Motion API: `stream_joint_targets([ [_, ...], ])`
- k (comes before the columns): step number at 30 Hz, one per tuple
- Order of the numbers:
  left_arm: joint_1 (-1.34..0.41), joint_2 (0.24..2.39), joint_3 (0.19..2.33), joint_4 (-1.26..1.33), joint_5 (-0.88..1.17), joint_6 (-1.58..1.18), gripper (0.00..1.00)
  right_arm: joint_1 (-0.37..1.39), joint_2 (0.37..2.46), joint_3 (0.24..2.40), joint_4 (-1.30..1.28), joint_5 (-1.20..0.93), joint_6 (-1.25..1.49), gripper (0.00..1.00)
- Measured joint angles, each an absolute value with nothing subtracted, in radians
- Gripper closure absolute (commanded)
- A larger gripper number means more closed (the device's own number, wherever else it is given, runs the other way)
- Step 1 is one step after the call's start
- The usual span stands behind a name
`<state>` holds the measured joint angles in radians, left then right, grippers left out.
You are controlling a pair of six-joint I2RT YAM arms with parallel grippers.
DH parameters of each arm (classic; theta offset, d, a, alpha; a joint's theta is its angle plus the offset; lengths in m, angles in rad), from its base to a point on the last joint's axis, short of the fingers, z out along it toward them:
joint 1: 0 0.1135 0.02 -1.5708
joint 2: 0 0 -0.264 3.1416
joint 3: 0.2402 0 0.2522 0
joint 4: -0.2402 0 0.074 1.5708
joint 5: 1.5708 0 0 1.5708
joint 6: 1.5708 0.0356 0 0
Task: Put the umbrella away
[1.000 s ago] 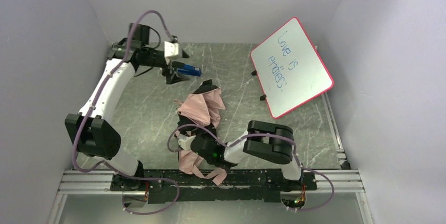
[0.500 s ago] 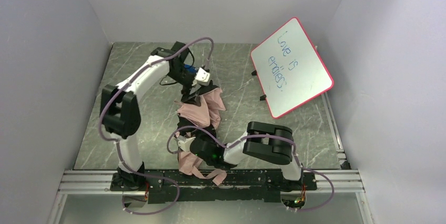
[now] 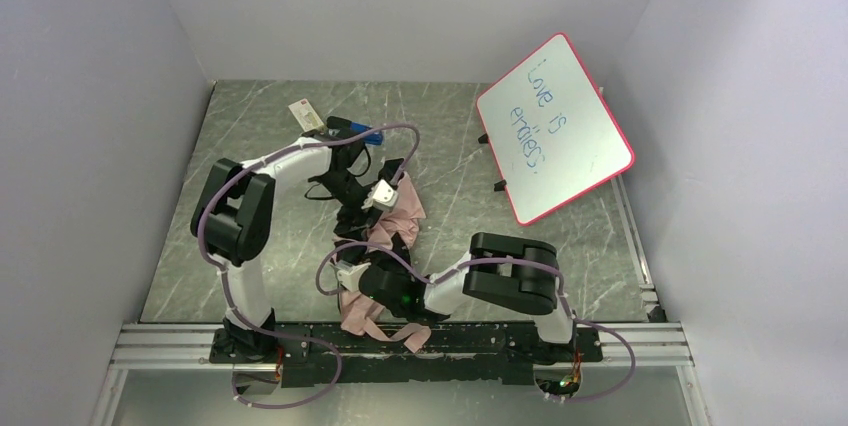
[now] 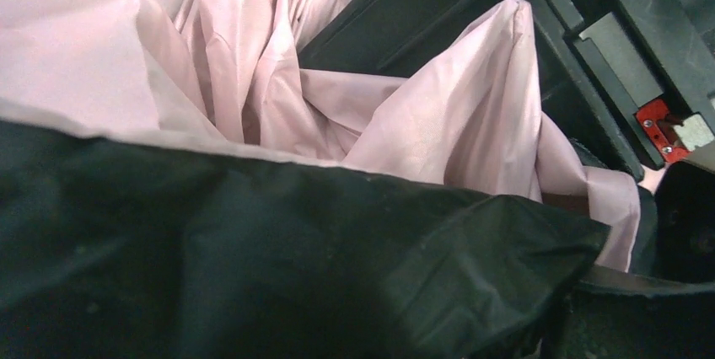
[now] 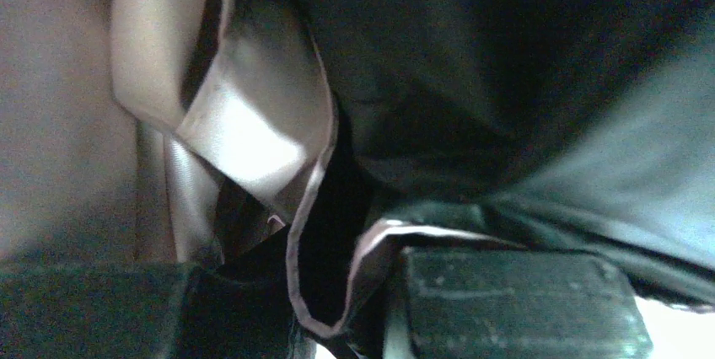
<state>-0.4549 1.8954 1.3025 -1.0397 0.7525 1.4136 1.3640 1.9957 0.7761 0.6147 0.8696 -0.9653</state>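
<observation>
**Item: umbrella** [image 3: 403,211]
- Location: middle of the table [image 3: 300,261], reaching toward the near edge.
- Condition: a loose, crumpled heap with pink and black faces mixed.
- One pink strip [image 3: 405,333] trails over the near rail [image 3: 600,341].
- Shaft and handle: not made out.

**Item: right pincer** [image 3: 352,284]
- Position: buried in the near end of the heap.
- Condition: clenched on a fold of fabric. Its wrist view shows pink-edged black cloth pinched between the fingers [image 5: 506,308].
- Treat it as your anchor.

**Item: left pincer** [image 3: 385,201]
- Position: set down over the far end of the heap.
- Condition: jaws spread wide, nothing grasped. Its wrist view is filled with black cloth in front and pink folds behind.

**Step in hand, as judged**
- You are gathering the loose canopy; it is not yet bundled or wrapped.
- The next move calls for you to close the left pincer on a bunch of the far folds.
- Then draw them toward the right pincer's hold, keeping that hold firm so the heap does not slide.

**Edges and room**
- Whiteboard [image 3: 555,126]: propped at the right, well apart from the heap.
- Bare table lies to the left of the heap and beyond it, so work there.
- The near rail is just beside the umbrella's near end; do not drag fabric further over it.
- Both wrists are close together over the heap, so mind them.
- Walls close in the left, far and right sides.
</observation>
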Motion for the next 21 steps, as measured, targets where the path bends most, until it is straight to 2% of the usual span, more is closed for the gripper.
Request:
stream_joint_targets([
  [2,-0.455,1.885,1.279,-1.015,0.751,1.411,0.19,1.364,1.996,0.776,0.614,0.870,-0.965,0.86],
  [4,-0.455,1.884,1.255,-0.993,0.753,1.407,0.33,1.364,1.996,0.776,0.612,0.868,-0.963,0.85],
  [7,-0.455,1.880,1.228,-0.933,0.756,1.393,0.46,1.365,1.995,0.776,0.608,0.867,-0.956,0.82],
  [13,-0.456,1.836,1.155,-0.811,0.754,1.347,0.81,1.367,1.974,0.776,0.583,0.855,-0.927,0.65],
  [14,-0.456,1.827,1.148,-0.797,0.757,1.340,0.82,1.367,1.964,0.776,0.569,0.852,-0.921,0.60],
  [17,-0.458,1.809,1.126,-0.765,0.752,1.319,0.84,1.374,1.918,0.776,0.514,0.840,-0.879,0.36],
  [21,-0.458,1.791,1.107,-0.722,0.753,1.284,0.83,1.393,1.814,0.768,0.410,0.813,-0.790,0.20],
])
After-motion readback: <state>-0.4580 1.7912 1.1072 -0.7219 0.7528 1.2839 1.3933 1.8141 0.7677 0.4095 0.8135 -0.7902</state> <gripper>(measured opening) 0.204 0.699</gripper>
